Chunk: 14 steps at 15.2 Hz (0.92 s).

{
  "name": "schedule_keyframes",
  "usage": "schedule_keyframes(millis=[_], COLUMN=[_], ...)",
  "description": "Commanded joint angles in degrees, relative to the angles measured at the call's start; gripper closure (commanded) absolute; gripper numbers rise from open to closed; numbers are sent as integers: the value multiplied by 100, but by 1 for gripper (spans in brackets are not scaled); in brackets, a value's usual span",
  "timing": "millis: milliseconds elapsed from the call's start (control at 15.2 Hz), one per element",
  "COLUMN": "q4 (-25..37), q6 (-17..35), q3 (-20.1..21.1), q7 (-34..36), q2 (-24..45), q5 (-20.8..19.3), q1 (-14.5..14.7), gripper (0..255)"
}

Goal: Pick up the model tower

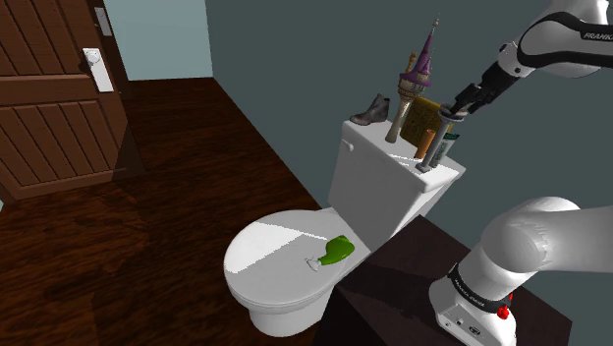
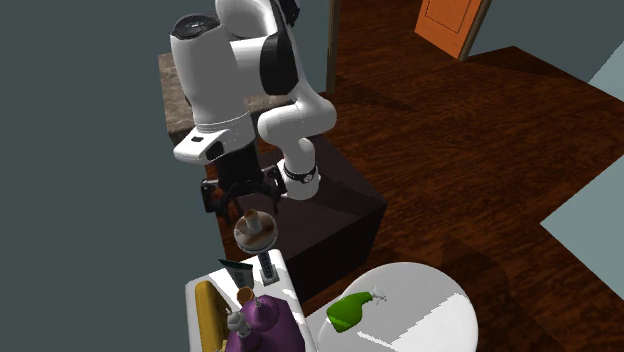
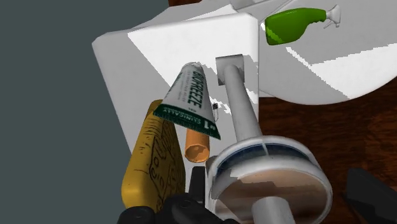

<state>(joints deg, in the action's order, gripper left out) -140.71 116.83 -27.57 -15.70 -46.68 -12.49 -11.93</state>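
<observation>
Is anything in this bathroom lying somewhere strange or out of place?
Yes. A green spray bottle lies on its side on the closed toilet lid rather than standing. On the tank stand a small grey boot and a model tower, unusual things for a bathroom.

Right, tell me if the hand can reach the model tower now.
Probably not straight on: the hand hangs over a round-topped object and a toothpaste tube, which stand between it and the model tower.
</observation>
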Motion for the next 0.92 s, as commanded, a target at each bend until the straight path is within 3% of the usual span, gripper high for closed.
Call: schedule_keyframes(millis=[0, 264, 330, 858], q4=[-164, -357, -353, -352], q6=[155, 346, 342, 338], q3=[-35, -89, -83, -79], q7=[-2, -16, -11, -8], q2=[-15, -16, -15, -18], q5=[-31, -72, -70, -69], q1=[-22, -46, -44, -44], gripper=[0, 0, 255, 255])
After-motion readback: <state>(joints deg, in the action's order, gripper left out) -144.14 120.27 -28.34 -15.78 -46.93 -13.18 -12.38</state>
